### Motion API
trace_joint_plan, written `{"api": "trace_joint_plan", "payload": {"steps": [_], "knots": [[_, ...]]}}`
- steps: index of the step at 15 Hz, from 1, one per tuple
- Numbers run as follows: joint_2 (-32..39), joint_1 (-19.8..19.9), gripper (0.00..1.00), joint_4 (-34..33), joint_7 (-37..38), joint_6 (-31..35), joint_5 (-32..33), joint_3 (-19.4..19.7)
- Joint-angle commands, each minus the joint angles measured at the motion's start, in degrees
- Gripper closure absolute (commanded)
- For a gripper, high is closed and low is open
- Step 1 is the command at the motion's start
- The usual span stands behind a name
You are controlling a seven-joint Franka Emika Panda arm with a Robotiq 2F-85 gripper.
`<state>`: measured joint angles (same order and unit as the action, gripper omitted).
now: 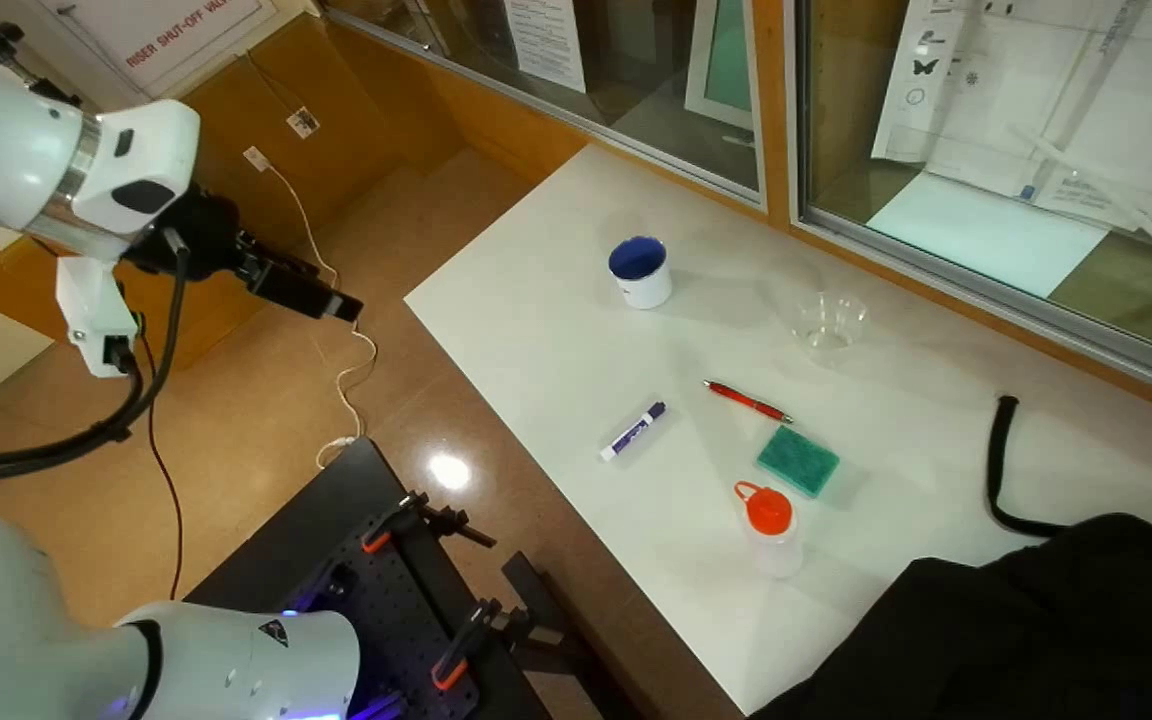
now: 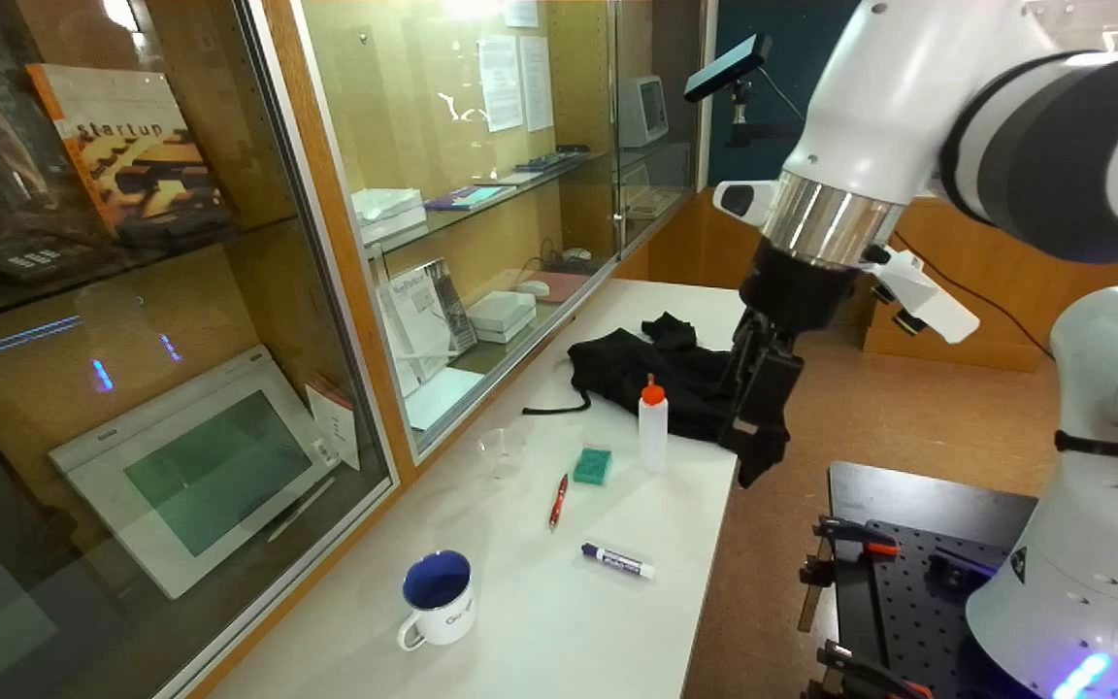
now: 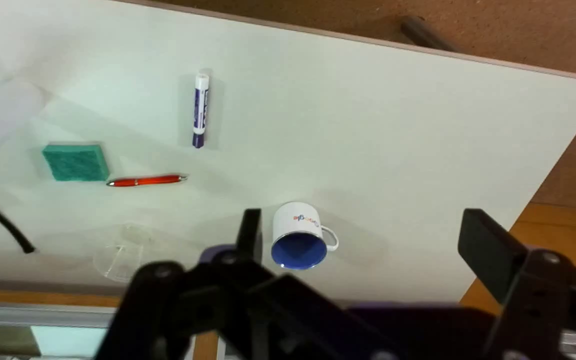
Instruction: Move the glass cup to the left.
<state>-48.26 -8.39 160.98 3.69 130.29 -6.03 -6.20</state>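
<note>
The glass cup [image 1: 829, 322] is a small clear tumbler standing on the white table near the window side. It also shows faintly in an exterior view [image 2: 502, 454] and in the wrist view [image 3: 120, 257], at lower left, where a black gripper part comes close to its edge in the picture. My gripper [image 3: 360, 217] is open, with its two black fingers wide apart and nothing held between them. In both exterior views the gripper [image 1: 344, 305] [image 2: 751, 417] is raised high and well apart from the cup.
A white mug with a blue inside [image 1: 642, 275] stands on the white table [image 1: 556, 290]. A purple marker [image 1: 633, 431], a red pen [image 1: 747, 401], a green sponge [image 1: 798, 460], a bottle with an orange-red cap [image 1: 772, 535] and a black cloth [image 1: 1056, 640] also lie or stand there. Glass cabinets [image 2: 345, 291] border the table.
</note>
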Motion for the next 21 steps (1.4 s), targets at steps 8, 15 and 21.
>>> {"api": "trace_joint_plan", "payload": {"steps": [8, 15, 21], "knots": [[22.3, 7.0, 0.00, -17.1, -18.4, 3.9, 9.1, 13.3], [31.3, 9.1, 0.00, -23.2, -19.8, 5.7, 10.0, 13.5], [41.2, 10.2, 0.00, -28.4, -14.2, 11.5, 3.9, 14.2]]}}
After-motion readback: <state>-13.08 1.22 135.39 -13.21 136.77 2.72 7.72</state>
